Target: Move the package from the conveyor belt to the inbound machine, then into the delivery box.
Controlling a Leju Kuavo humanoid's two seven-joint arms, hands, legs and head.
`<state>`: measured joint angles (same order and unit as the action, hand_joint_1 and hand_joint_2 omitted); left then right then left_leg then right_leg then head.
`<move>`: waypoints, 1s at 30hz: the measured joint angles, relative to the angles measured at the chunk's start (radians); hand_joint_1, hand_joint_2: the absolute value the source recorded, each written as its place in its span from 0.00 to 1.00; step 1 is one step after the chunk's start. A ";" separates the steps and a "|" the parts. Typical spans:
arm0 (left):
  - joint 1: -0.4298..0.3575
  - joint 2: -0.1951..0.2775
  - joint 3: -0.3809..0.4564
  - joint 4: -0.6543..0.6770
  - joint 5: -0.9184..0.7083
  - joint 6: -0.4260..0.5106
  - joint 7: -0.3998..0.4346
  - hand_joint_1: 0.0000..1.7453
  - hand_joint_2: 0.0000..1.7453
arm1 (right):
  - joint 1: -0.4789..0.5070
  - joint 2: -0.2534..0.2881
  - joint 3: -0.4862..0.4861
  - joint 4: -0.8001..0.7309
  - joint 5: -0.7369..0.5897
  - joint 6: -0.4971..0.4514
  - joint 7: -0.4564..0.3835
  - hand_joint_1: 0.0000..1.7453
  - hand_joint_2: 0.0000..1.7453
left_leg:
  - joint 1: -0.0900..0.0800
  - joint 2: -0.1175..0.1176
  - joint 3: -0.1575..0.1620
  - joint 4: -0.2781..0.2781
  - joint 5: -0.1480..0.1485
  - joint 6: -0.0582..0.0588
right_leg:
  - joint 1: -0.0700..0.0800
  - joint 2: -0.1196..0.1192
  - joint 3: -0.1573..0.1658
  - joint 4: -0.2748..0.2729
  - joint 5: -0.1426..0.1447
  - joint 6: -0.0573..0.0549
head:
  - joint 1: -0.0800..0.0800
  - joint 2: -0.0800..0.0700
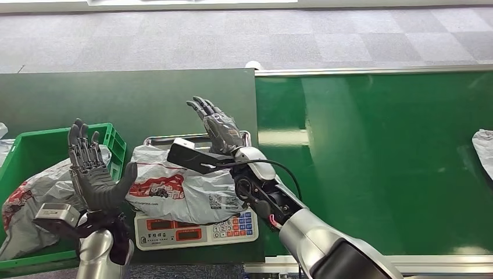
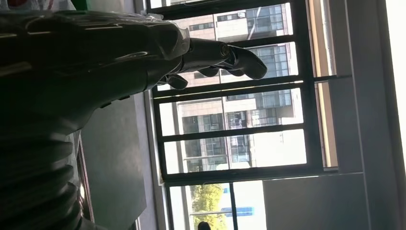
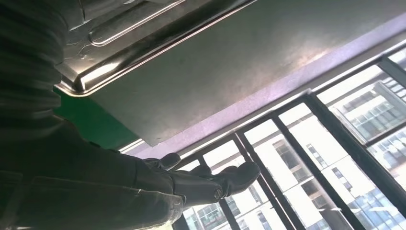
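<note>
- Head view: the package [image 1: 186, 189], a crumpled grey-white plastic mailer with a red printed logo and a label with codes, lies on the steel tray [image 1: 152, 141] of the scale [image 1: 195, 228]; its long axis runs left to right across the tray, and its right end hangs over the keypad side.
- Just left of the scale stands a green crate [image 1: 35, 148], and a second grey mailer [image 1: 35, 195] with red print lies slumped in it, touching the crate's right wall.
- On the green belt [image 1: 372, 163], at the far right edge, part of another grey bag [image 1: 483, 151] shows, well apart from the scale.
- The left hand [image 1: 93, 174] is raised upright between the crate and the scale, palm turned toward the package, fingers straight and spread, thumb out to the side; it holds nothing.
- The right hand [image 1: 218, 128] hovers above the back right corner of the tray, fingers stretched out and apart, pointing away from the robot; it is released and touches nothing I can see.
- In the right wrist view, the hand's outstretched fingers [image 3: 225, 179] sit below the tray's shiny rim [image 3: 139, 52].
</note>
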<state>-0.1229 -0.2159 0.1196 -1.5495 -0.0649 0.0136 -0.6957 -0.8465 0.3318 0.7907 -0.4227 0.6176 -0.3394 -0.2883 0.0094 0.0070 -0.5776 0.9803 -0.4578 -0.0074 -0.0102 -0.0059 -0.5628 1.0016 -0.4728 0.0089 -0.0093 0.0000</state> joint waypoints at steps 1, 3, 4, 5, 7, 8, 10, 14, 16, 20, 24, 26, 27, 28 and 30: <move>0.000 0.001 -0.011 0.007 -0.015 0.011 0.000 0.00 1.00 | 0.015 -0.003 -0.030 -0.013 -0.016 -0.007 -0.053 0.00 1.00 | 0.000 0.000 0.000 0.000 0.000 0.000 | 0.000 0.000 0.000 0.000 0.000 0.000 | 0.000 0.000; -0.001 0.004 -0.048 0.028 -0.057 0.051 0.000 0.00 1.00 | 0.067 -0.010 -0.111 -0.063 -0.038 -0.027 -0.171 0.00 1.00 | 0.000 -0.001 0.000 0.000 0.000 0.000 | 0.000 -0.001 0.000 0.000 0.000 0.000 | 0.000 0.000; -0.001 0.007 -0.072 0.041 -0.087 0.075 0.000 0.00 1.00 | 0.104 -0.016 -0.159 -0.104 -0.048 -0.035 -0.227 0.00 1.00 | 0.000 -0.001 0.000 0.000 0.000 0.000 | 0.000 -0.001 0.000 0.000 0.000 0.000 | 0.000 0.000; -0.002 0.011 -0.099 0.056 -0.120 0.098 0.000 0.00 1.00 | 0.148 -0.022 -0.205 -0.151 -0.060 -0.038 -0.274 0.00 1.00 | 0.000 -0.001 0.000 0.000 0.000 0.000 | 0.000 -0.001 0.000 -0.001 0.000 0.000 | 0.000 0.000; -0.009 0.018 -0.155 0.096 -0.202 0.130 0.000 0.00 1.00 | 0.262 -0.037 -0.299 -0.294 -0.093 -0.016 -0.353 0.00 1.00 | 0.000 -0.003 -0.001 0.000 -0.001 0.000 | 0.000 -0.003 0.000 -0.001 0.000 0.000 | 0.000 0.000; -0.016 0.020 -0.181 0.123 -0.252 0.141 0.001 0.00 1.00 | 0.327 -0.046 -0.344 -0.382 -0.110 0.006 -0.378 0.00 1.00 | 0.000 -0.004 -0.001 0.000 -0.001 0.000 | 0.000 -0.004 0.000 -0.001 -0.001 0.000 | 0.000 0.000; -0.029 0.024 -0.221 0.185 -0.375 0.162 0.012 0.00 1.00 | 0.454 -0.062 -0.431 -0.573 -0.135 0.055 -0.404 0.00 1.00 | 0.000 -0.005 -0.003 0.000 -0.001 0.000 | 0.000 -0.006 0.000 -0.002 -0.001 0.000 | 0.000 0.000; -0.038 0.031 -0.248 0.280 -0.528 0.182 0.049 0.00 1.00 | 0.622 -0.084 -0.538 -0.851 -0.145 0.090 -0.411 0.00 1.00 | 0.000 -0.002 -0.003 0.000 -0.002 0.000 | 0.000 -0.003 -0.001 -0.002 0.000 0.000 | 0.000 0.000; -0.041 0.034 -0.250 0.308 -0.542 0.182 0.050 0.00 1.00 | 0.668 -0.091 -0.565 -0.932 -0.143 0.094 -0.412 0.00 1.00 | 0.000 -0.002 -0.003 0.000 -0.002 0.000 | 0.000 -0.003 -0.002 -0.002 -0.001 0.000 | 0.000 0.000; -0.048 0.035 -0.252 0.343 -0.560 0.183 0.056 0.00 1.00 | 0.715 -0.099 -0.595 -1.031 -0.137 0.091 -0.412 0.00 1.00 | 0.000 -0.001 -0.002 0.000 -0.001 -0.001 | 0.000 -0.003 -0.001 -0.002 -0.001 0.000 | 0.000 0.000; -0.053 0.035 -0.250 0.363 -0.647 0.214 0.121 0.00 1.00 | 0.772 -0.112 -0.612 -1.099 -0.137 0.039 -0.412 0.00 1.00 | 0.000 -0.002 -0.002 0.000 -0.001 -0.001 | 0.000 -0.003 0.000 -0.002 -0.001 0.000 | 0.000 0.000; -0.052 0.037 -0.242 0.369 -0.706 0.251 0.168 0.00 1.00 | 0.823 -0.126 -0.624 -1.139 -0.160 0.010 -0.412 0.00 1.00 | 0.000 -0.002 -0.002 0.000 -0.002 -0.001 | 0.000 -0.003 0.000 -0.002 -0.001 0.000 | 0.000 0.000; -0.052 0.039 -0.235 0.370 -0.739 0.272 0.199 0.00 1.00 | 0.849 -0.135 -0.629 -1.157 -0.178 0.000 -0.412 0.00 1.00 | 0.000 -0.002 -0.002 0.000 -0.002 -0.001 | 0.000 -0.003 0.000 -0.002 -0.001 0.000 | 0.000 0.000; -0.052 0.040 -0.226 0.371 -0.774 0.294 0.236 0.00 1.00 | 0.873 -0.146 -0.635 -1.176 -0.203 -0.009 -0.412 0.00 1.00 | 0.000 -0.001 -0.002 0.000 -0.002 -0.001 | 0.000 -0.003 0.000 -0.002 -0.001 0.000 | 0.000 0.000; -0.052 0.042 -0.204 0.372 -0.830 0.329 0.300 0.00 1.00 | 0.914 -0.167 -0.643 -1.207 -0.253 -0.024 -0.412 0.00 1.00 | 0.000 -0.001 -0.002 0.000 -0.003 -0.001 | 0.000 -0.003 0.000 -0.002 -0.001 0.000 | 0.000 0.000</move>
<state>-0.1749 -0.1739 -0.0842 -1.1777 -0.8947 0.3423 -0.3957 0.0673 0.1646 0.1472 -1.6296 0.3644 -0.3634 -0.7000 0.0094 0.0059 -0.5797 0.9800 -0.4610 -0.0082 -0.0102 -0.0087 -0.5627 0.9997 -0.4737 0.0086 -0.0092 0.0000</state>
